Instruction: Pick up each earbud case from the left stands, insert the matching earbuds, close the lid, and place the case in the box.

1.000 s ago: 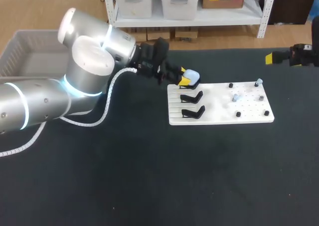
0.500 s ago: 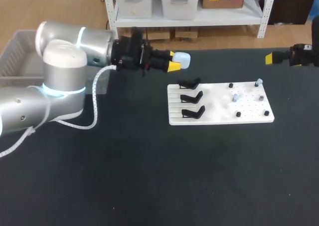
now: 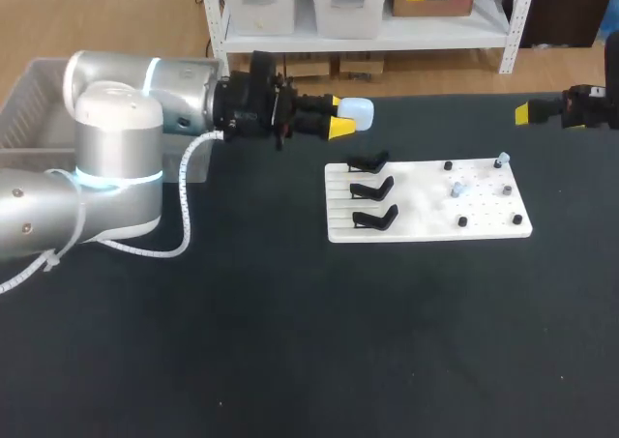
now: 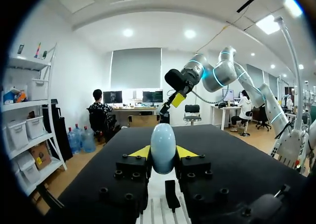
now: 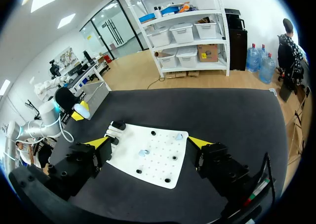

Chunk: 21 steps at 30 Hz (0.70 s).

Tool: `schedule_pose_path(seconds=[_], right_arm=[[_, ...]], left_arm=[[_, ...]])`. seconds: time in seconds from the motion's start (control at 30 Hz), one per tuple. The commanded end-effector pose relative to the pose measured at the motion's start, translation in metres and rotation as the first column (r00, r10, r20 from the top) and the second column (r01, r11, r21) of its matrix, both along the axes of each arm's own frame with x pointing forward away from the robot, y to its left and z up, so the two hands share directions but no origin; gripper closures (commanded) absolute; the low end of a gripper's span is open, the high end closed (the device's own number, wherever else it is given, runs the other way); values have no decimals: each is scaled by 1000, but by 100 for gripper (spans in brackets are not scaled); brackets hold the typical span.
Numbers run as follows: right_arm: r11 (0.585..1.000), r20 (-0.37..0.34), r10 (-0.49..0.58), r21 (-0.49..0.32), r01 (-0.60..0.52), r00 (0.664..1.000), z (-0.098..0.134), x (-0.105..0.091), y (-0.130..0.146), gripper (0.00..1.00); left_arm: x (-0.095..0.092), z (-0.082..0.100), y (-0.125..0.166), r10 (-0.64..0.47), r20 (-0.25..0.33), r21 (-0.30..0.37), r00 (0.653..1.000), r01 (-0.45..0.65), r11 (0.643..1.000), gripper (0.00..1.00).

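Note:
My left gripper point(image 3: 338, 114) is shut on a pale blue earbud case point(image 3: 358, 115), held in the air behind the white board point(image 3: 426, 220). In the left wrist view the case point(image 4: 163, 148) stands upright between the yellow fingertips point(image 4: 141, 152). Three black stands point(image 3: 372, 188) at the board's left end are all bare. Small pale earbuds point(image 3: 456, 190) sit among pegs on the board's right half. My right gripper point(image 3: 527, 112) hangs open at the table's far right edge. Its wrist view shows the board point(image 5: 153, 157) ahead of the gripper point(image 5: 148, 144).
A grey plastic bin point(image 3: 39, 95) stands at the table's back left corner, behind my left arm. Black pegs point(image 3: 462, 221) dot the right half of the board. In the right wrist view my left gripper and the case point(image 5: 81, 112) show beyond the board.
My left gripper lifted the case off the top stand and carried it up and back, away from the board. The right arm has not moved.

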State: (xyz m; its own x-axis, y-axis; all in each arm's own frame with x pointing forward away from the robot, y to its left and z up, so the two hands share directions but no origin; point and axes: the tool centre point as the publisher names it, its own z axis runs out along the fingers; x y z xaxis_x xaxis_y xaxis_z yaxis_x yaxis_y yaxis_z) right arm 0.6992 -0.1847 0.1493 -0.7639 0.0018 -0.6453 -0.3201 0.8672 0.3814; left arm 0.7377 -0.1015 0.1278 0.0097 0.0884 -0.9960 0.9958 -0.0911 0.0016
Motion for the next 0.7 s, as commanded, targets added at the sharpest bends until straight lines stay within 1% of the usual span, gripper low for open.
schedule_pose_path(seconds=[0.03, 0.17, 0.33, 0.43, 0.7], right_arm=[[1000, -1, 0, -1, 0, 1000, 0, 0, 0, 0], [1000, -1, 0, -1, 0, 1000, 0, 0, 0, 0], [1000, -1, 0, -1, 0, 1000, 0, 0, 0, 0], [1000, -1, 0, -1, 0, 1000, 0, 0, 0, 0], [1000, -1, 0, -1, 0, 1000, 0, 0, 0, 0]], left_arm=[[-7, 0, 1, 33, 4, -18, 999, -33, 999, 100], [-8, 1, 0, 13, 1, -27, 1000, -13, 1000, 100], [-9, -2, -1, -40, -11, -45, 999, 40, 998, 100], [-9, -5, -4, -60, -15, -40, 998, 59, 997, 100], [-9, -5, -4, -59, -17, -39, 998, 58, 998, 100]])
